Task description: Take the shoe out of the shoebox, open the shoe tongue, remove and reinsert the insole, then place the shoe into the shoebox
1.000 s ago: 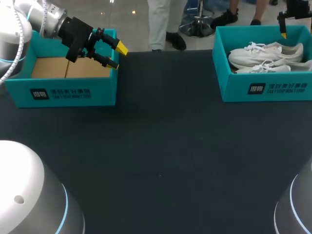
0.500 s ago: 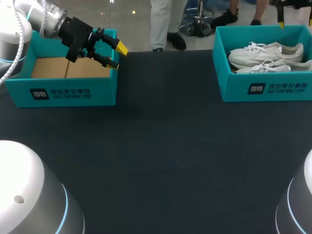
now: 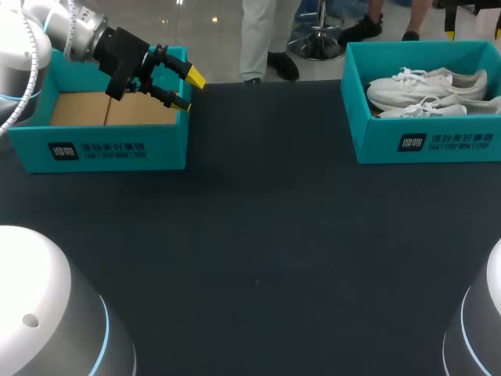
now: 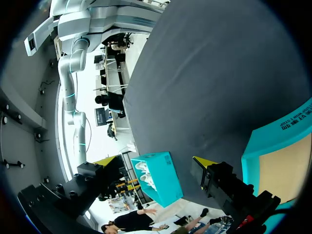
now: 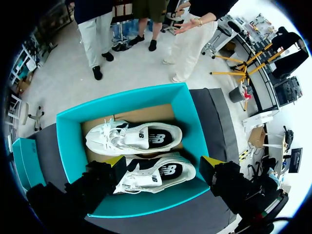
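Note:
Two white shoes [image 3: 427, 84] lie side by side in the teal shoebox [image 3: 423, 142] at the table's far right. In the right wrist view my right gripper [image 5: 163, 163] hovers open well above the box, its yellow tips spread over the nearer shoe [image 5: 158, 176], with the other shoe [image 5: 134, 136] just beyond. In the head view both yellow-tipped fingers and part of the body of that gripper show, at the upper edge above the box. My left gripper [image 3: 176, 86] stands open at the right wall of a second teal box [image 3: 106, 145] at the far left, holding nothing.
The left teal box holds only a brown cardboard floor [image 3: 106, 110]. Dark table top [image 3: 258, 235] stretches between the two boxes. From the left wrist view the shoebox [image 4: 161, 180] shows far across the table.
My right gripper has risen above the shoebox, almost leaving the head view at its upper edge. The left arm and the shoes have not moved.

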